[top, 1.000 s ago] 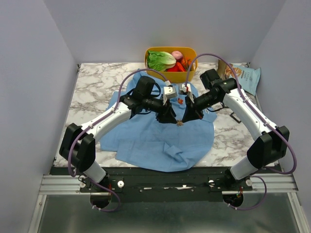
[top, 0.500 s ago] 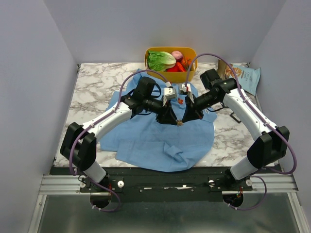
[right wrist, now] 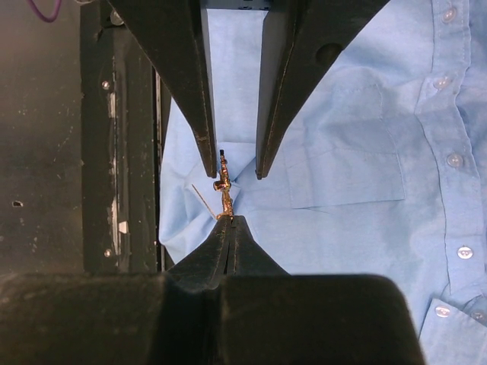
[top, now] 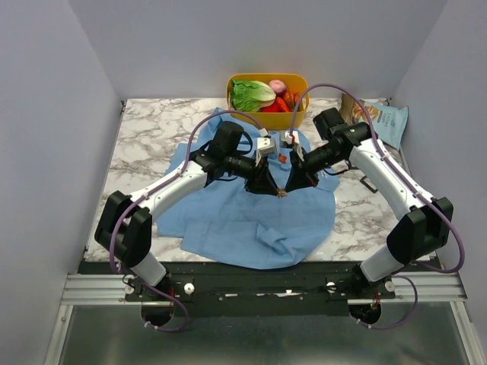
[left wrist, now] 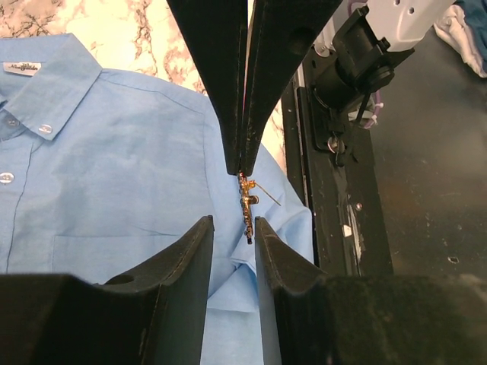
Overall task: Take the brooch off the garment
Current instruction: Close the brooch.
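The right tool (right wrist: 227,219), reaching in from 2 o'clock in the top view, is clenched on the brooch (left wrist: 246,204) high above the garment (top: 228,220). The left tool (left wrist: 233,224), from 10 o'clock, stands released, flanking the brooch without gripping it.

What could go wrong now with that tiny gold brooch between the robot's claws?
1. The right gripper pinches the brooch by just one end, so it might slip out and drop onto the shirt.
2. The left gripper stands open around the other end, with the brooch off-centre in the gap. Closing might knock it loose.
3. A thin pin sticks out sideways and could snag the cloth.
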You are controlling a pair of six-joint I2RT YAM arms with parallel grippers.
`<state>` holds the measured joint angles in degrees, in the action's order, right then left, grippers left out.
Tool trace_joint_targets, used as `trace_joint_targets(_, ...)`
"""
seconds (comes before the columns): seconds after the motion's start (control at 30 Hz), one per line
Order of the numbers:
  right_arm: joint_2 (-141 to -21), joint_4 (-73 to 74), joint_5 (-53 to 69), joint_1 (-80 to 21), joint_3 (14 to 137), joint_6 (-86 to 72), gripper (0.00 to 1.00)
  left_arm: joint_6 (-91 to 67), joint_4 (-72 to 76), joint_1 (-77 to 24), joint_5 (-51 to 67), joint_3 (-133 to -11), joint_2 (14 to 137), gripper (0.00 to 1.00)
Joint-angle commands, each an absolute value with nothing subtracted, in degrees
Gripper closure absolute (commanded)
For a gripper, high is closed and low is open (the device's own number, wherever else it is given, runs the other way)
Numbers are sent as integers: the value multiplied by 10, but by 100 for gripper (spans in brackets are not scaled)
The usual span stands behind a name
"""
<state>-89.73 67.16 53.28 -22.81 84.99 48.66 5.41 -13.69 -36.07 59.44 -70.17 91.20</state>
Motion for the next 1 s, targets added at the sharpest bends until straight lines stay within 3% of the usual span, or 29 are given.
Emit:
trace_joint_targets(0.0,-901,665,548,-228,855,480,99,40,-116,-362,606,-691,917,66)
trace_joint_targets(0.4,-913,659,547,-228,853,476,99,33,-107,-362,623,-687,915,71)
trace_joint_targets(0.77,-911,652,547,-227,853,469,99,32,-108,-365,625,-688,920,100)
trace_joint_targets(0.97,-913,644,541,-228,851,465,98,26,-102,-366,624,-687,921,100)
